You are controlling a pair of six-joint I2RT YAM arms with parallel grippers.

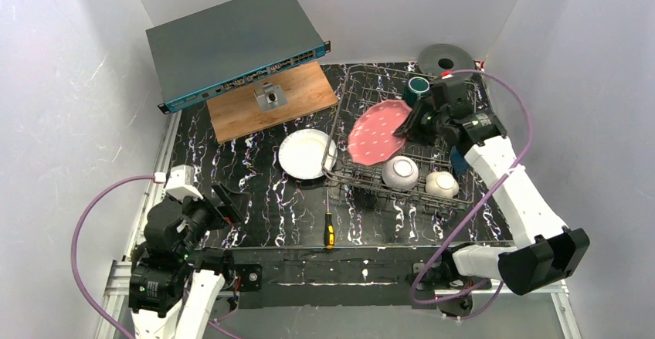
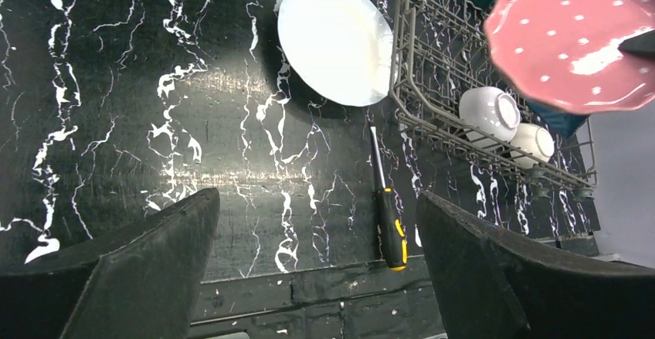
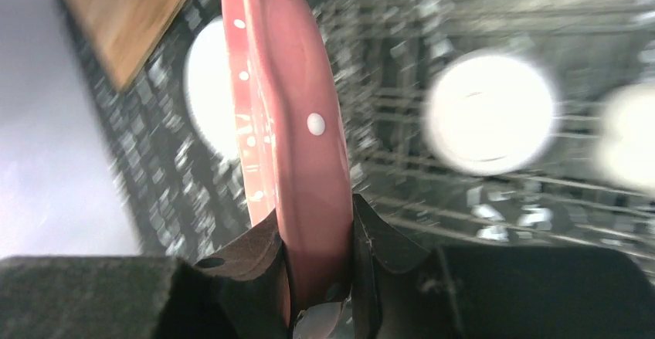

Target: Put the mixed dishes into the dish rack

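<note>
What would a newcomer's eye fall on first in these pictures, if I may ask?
The pink dotted plate, clamped by its rim in the right gripper and held tilted over the dish rack, stands out first. Then the white plate lying on the black table at the rack's left side, and the yellow-handled screwdriver nearer the arms.

— Can any writing be read?
— None. The front strip of the grey box (image 1: 232,39) is too small to make out, the pink plate (image 1: 378,132) bears only white dots, and the screwdriver (image 2: 392,235) handle shows no legible mark.
</note>
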